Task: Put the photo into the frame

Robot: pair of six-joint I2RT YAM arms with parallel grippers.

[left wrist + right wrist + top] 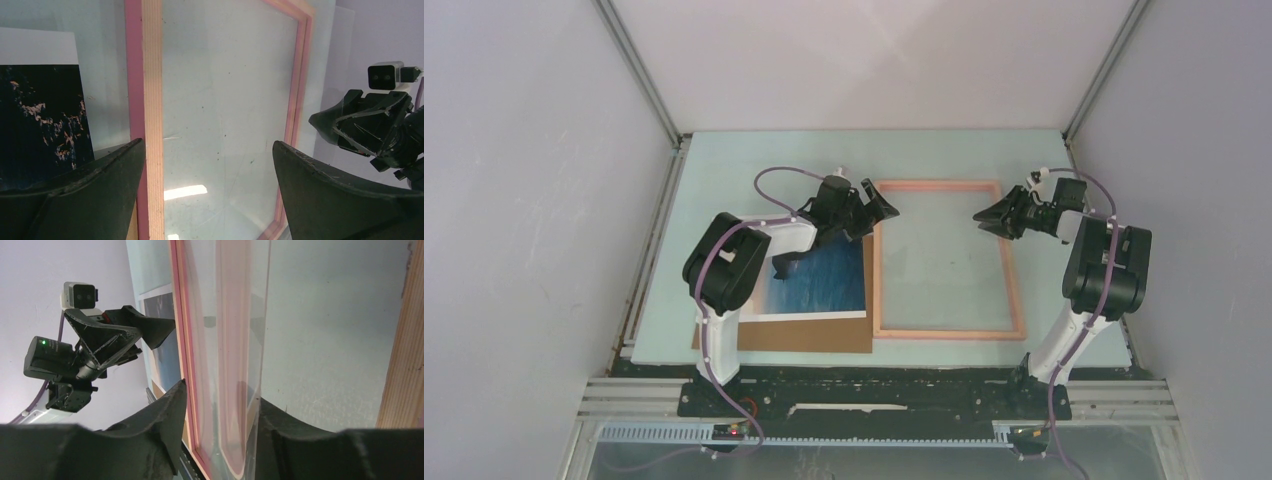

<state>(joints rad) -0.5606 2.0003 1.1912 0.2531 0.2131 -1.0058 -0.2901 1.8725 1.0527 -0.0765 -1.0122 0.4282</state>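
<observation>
The salmon-pink frame (944, 260) lies flat at the table's middle; its wooden bar (152, 100) runs up the left wrist view. The sea photo (824, 280) lies face up just left of the frame, partly under my left arm, and its dark corner (40, 125) shows there too. My left gripper (879, 212) hovers over the frame's top left corner, wide open and empty (208, 144). My right gripper (981, 222) is above the frame's right part. Its fingers stand apart (221, 392) around the raised edge of a clear sheet (240, 365), with a gap beside the left finger.
A brown cardboard sheet (814, 335) lies under the photo's near edge. The table is pale green (754, 160), with white walls on three sides and a metal rail along the near edge (874, 395). The two grippers face each other across the frame.
</observation>
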